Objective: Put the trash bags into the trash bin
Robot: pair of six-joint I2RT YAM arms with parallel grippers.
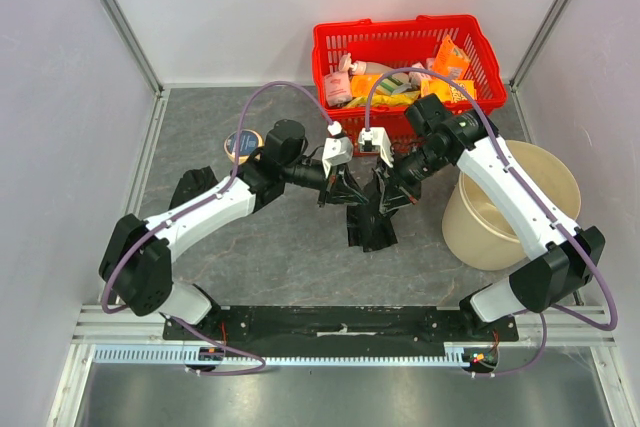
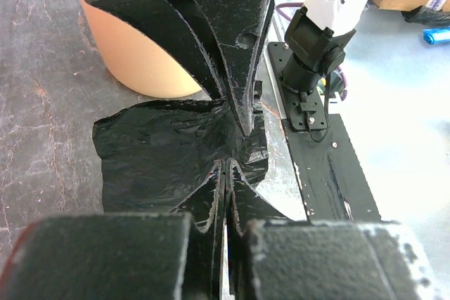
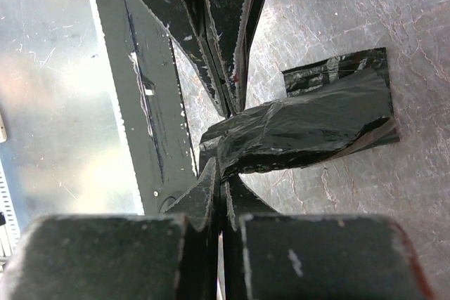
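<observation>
One black trash bag [image 1: 368,225] hangs crumpled between the two arms at mid-table. My left gripper [image 1: 342,189] is shut on its left side, and the left wrist view shows the jaws [image 2: 226,165] pinched tight on the black film [image 2: 162,152]. From the other side, my right gripper [image 1: 388,193] is shut on the same bag [image 3: 309,123], its fingertips [image 3: 222,165] closed on the edge. A second black trash bag [image 1: 195,187] lies flat beside the left arm. The beige trash bin [image 1: 510,209] stands at the right, partly behind the right arm.
A red plastic basket [image 1: 405,42] full of packets stands at the back. A small round tin [image 1: 243,143] sits left of centre, behind the left arm. Grey walls close in the table on both sides.
</observation>
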